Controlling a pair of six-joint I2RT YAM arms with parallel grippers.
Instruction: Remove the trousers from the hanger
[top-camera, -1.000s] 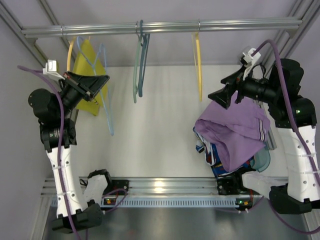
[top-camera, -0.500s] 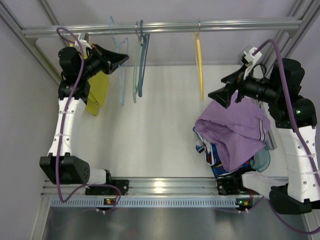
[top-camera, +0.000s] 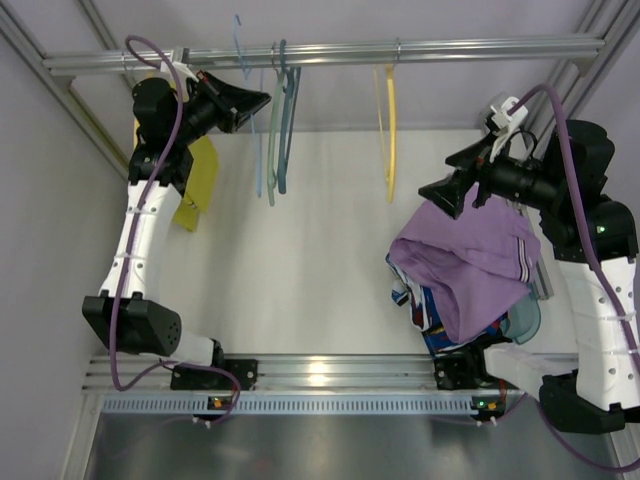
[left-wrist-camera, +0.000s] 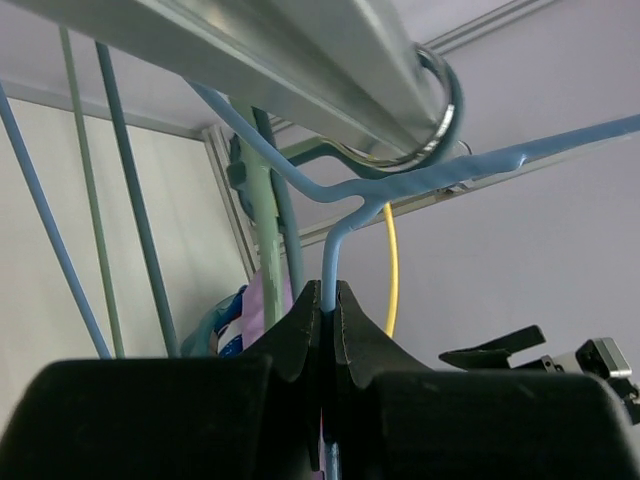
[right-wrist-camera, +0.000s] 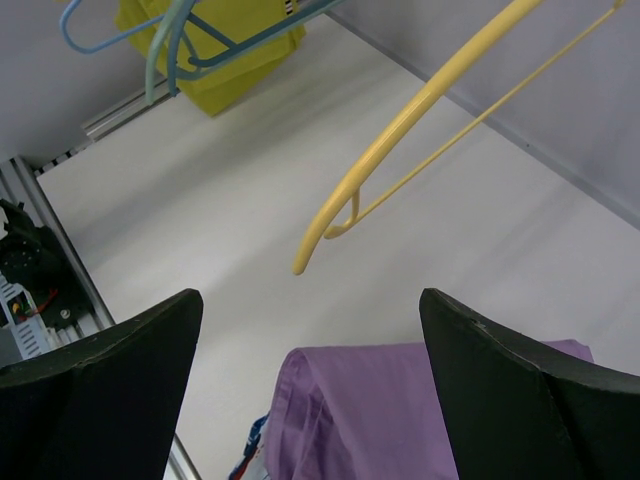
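The trousers (top-camera: 470, 265), one lilac garment, lie crumpled on top of a heap of blue-white-red patterned clothes (top-camera: 425, 312) on the white table (top-camera: 320, 260). They are directly under the fingers of the right gripper (top-camera: 440, 188) and on no hanger. From the right wrist the same trousers (right-wrist-camera: 430, 400) fill the lower edge of the view, below and between the two fingers. Those fingers (right-wrist-camera: 110, 370) stand spread wide with nothing in them; the right gripper (right-wrist-camera: 310, 300) hangs above the heap, apart from it. One bare yellow hanger (top-camera: 387, 120) dangles from the rail (top-camera: 450, 48) just beyond its fingertips. The pale-blue wire hanger (top-camera: 256, 160), also single and bare, is at the other arm, where the left gripper (top-camera: 262, 100) has its two fingers pressed together on the wire's neck. In the left wrist view the thin blue wire (left-wrist-camera: 329, 260) rises straight out of the closed fingertips (left-wrist-camera: 298, 340) toward the underside of the rail (left-wrist-camera: 300, 60), beside a metal ring (left-wrist-camera: 445, 110). Whether its hook is seated over the rail I cannot tell. Just past the left fingers, toward the right arm, two thicker hangers hang close together — one pale green hanger (top-camera: 270, 150) and one darker teal hanger (top-camera: 284, 130). Behind the left fingers, on the wrist side, one mustard-yellow garment (top-camera: 197, 180) hangs below the rail.
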